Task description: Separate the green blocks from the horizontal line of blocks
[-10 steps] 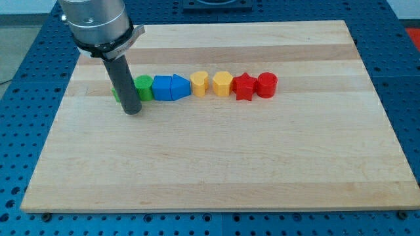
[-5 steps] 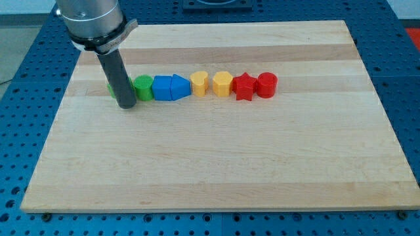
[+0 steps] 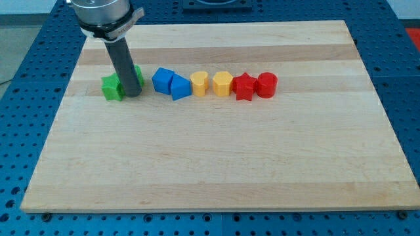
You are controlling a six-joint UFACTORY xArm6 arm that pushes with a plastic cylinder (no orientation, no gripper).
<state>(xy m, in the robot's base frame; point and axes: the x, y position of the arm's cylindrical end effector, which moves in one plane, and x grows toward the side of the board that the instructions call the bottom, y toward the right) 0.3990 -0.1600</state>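
We have no jaws here, only our rod, and my tip (image 3: 133, 94) sits between two green blocks.

From the view's left: a green block (image 3: 112, 87), my tip touching it, a second green block (image 3: 138, 72) mostly hidden behind the rod, two blue blocks (image 3: 170, 83), two yellow blocks (image 3: 210, 83), a red star block (image 3: 244, 86) and a red round block (image 3: 266, 85), all on the wooden board (image 3: 216, 157).

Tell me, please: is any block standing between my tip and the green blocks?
No. My tip sits right between the two green blocks: one at its left, the other, mostly hidden, behind the rod. The blue blocks lie apart, to the right.
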